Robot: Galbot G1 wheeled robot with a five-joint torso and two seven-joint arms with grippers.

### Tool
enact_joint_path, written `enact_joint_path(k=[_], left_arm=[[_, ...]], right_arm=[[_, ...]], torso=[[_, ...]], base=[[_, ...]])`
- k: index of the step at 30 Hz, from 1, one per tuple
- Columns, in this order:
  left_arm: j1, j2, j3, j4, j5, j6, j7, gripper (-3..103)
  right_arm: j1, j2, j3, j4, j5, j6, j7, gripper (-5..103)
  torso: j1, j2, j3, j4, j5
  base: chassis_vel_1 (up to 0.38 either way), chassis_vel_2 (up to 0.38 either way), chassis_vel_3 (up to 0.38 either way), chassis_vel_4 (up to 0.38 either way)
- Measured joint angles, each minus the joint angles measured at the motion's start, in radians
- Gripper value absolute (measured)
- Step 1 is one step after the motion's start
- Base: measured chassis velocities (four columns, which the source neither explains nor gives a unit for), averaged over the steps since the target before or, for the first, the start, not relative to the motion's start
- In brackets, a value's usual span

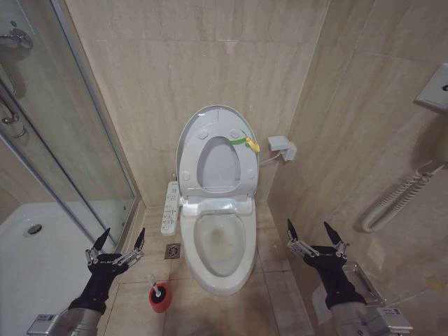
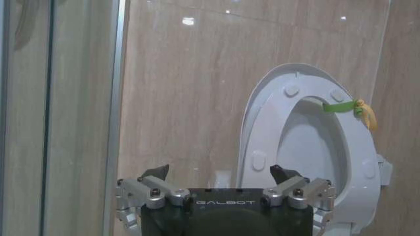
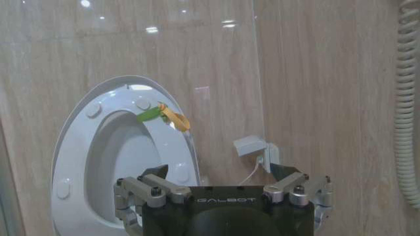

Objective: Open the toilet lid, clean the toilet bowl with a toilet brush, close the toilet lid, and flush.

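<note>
With the toilet lid [image 1: 218, 120] raised against the wall, the left gripper [image 1: 117, 239] hovers wide near the toilet brush [image 1: 158, 292], and the right gripper [image 1: 314, 234] spreads wide beside the toilet bowl [image 1: 218, 245].

Room reads evenly bright, warm beige cast off the wall tiles [image 1: 189, 63]. Light comes from overhead: small white ceiling-lamp reflections sit high on the glossy tiles in both my wrist views. Soft glare streaks the shower glass [image 1: 63, 133] in the head view. The raised toilet lid [image 1: 215, 150] shines without blowing out. Shadows are weak; a faint dark patch lies on the floor [image 1: 273, 280] beneath my right arm. Head view bends straight lines near its edges, the shower frame bowing outward. Wrist views stay a little soft on the wall. My left wrist view looks slightly dimmer.
</note>
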Motion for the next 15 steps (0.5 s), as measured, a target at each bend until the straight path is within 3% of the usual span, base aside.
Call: enact_joint_path(k=[15], left_arm=[[0.0,0.0,0.0,0.0,0.0,0.0,0.0,100]], right_arm=[[0.0,0.0,0.0,0.0,0.0,0.0,0.0,100]], torso=[[0.0,-0.001,0.0,0.0,0.0]], base=[[0.0,0.0,0.0,0.0]])
